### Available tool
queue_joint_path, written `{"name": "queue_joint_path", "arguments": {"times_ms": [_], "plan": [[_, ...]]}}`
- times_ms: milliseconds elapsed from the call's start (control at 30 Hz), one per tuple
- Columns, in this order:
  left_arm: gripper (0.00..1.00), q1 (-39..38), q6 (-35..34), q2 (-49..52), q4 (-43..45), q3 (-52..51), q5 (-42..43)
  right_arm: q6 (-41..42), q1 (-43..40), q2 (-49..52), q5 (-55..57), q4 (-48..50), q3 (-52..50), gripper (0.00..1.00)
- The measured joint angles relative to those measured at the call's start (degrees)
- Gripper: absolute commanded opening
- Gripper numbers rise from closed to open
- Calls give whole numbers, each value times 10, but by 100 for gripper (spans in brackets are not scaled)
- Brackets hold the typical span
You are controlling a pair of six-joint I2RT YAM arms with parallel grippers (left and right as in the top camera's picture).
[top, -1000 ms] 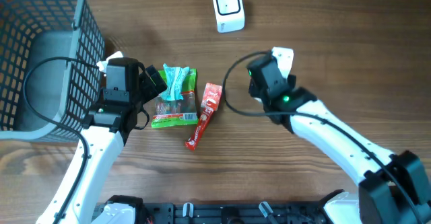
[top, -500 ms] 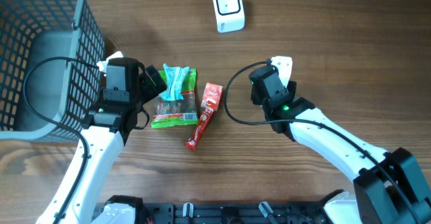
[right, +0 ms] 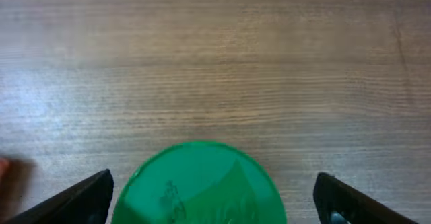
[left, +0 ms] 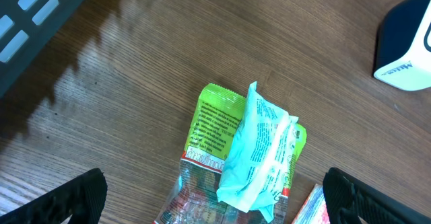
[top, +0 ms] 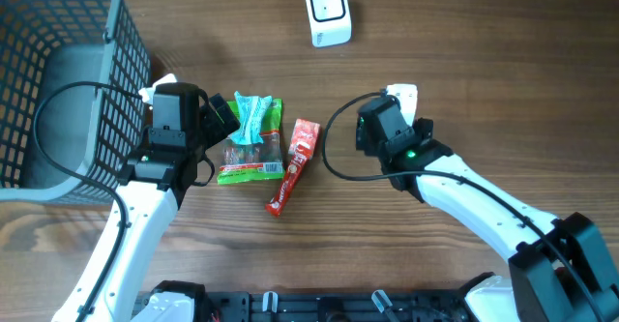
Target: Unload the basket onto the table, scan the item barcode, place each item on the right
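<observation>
Overhead: wood table [top: 484,71], white scanner [top: 327,11], mesh basket [top: 121,90]

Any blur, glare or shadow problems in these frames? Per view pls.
Overhead: evenly lit and sharp, no glare on the scanner. Left wrist: the basket throws a grid shadow on the table top left; teal packet sharp. Right wrist: green round thing near the lens looks soft; pale sheen on the table at left.

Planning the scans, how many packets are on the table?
3: a green pack, a teal pack lying on it, and a red bar beside it. The basket could hide more.
</observation>
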Motion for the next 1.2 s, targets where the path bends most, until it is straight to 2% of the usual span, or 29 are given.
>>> {"name": "queue_joint_path", "arguments": {"times_ms": [67, 133, 200, 267, 333, 533, 633, 733, 767, 867, 933, 1200], "plan": [[100, 0, 0, 0, -1, 0, 0, -23, -14, -5, -52, -96, 50, 96], [100, 0, 0, 0, -2, 0, 0, -36, -38, -9, -107, -208, 147, 96], [100, 0, 0, 0, -1, 0, 0, -46, -78, -14, -176, -387, 292, 96], [100, 0, 0, 0, -1, 0, 0, -63, -104, -4, -217, -470, 369, 99], [100, 0, 0, 0, -1, 0, 0, -85, -121, 18, -245, -513, 403, 100], [100, 0, 0, 0, -1, 0, 0, -149, -122, 206, -294, -516, 403, 99], [100, 0, 0, 0, -1, 0, 0, -156, -122, 268, -295, -500, 403, 91], [100, 0, 0, 0, -2, 0, 0, -158, -117, 281, -295, -484, 403, 92], [100, 0, 0, 0, -2, 0, 0, -158, -113, 281, -294, -480, 403, 100], [100, 0, 0, 0, -2, 0, 0, -148, -108, 281, -284, -469, 386, 100], [100, 0, 0, 0, -1, 0, 0, -146, -108, 281, -279, -464, 372, 81], [100, 0, 0, 0, -1, 0, 0, -127, -108, 281, -273, -452, 369, 79]]}}
